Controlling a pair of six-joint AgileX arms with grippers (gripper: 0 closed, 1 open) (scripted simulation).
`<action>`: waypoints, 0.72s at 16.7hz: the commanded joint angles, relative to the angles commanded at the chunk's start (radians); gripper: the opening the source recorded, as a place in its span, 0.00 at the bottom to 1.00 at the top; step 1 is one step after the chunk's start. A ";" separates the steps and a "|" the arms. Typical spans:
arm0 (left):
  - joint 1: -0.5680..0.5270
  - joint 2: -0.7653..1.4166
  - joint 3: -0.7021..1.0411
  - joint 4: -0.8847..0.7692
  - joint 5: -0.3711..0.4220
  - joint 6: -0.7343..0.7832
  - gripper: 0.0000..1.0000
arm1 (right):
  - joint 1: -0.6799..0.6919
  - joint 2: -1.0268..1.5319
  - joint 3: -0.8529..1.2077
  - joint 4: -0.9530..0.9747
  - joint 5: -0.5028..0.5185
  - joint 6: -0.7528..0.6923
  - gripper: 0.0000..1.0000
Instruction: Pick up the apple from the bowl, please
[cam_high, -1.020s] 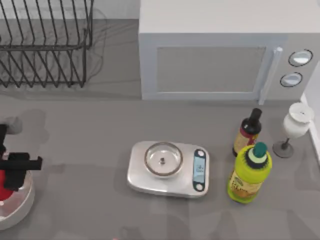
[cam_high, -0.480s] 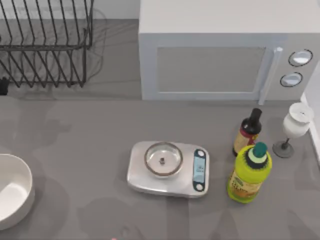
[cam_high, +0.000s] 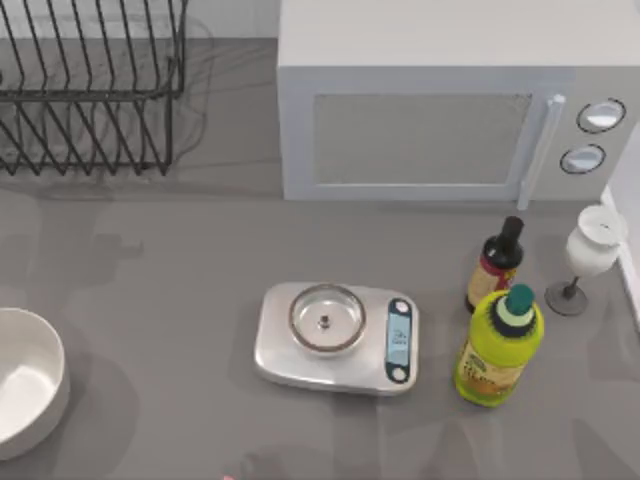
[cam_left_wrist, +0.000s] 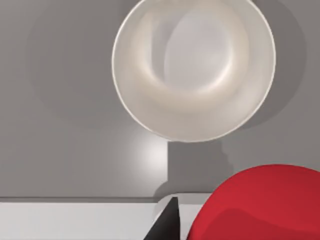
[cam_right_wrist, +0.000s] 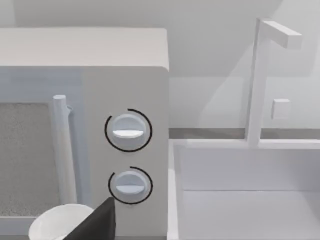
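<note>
While the apple (cam_left_wrist: 260, 205) hangs high over the bowl (cam_left_wrist: 150, 120) | left claw: clamped on apple | right claw: cannot tell

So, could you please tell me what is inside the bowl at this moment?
Nothing: the bowl shows a bare glossy inside in the left wrist view, and in the top view too. The apple is out of it, close to the left wrist camera. How the fingers sit on it is hidden.
</note>
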 joint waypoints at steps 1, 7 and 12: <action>0.000 0.000 0.000 0.000 0.000 0.000 0.00 | 0.000 0.000 0.000 0.000 0.000 0.000 1.00; -0.111 0.115 0.018 0.081 0.000 -0.113 0.00 | 0.000 0.000 0.000 0.000 0.000 0.000 1.00; -0.399 0.339 0.040 0.262 0.002 -0.393 0.00 | 0.000 0.000 0.000 0.000 0.000 0.000 1.00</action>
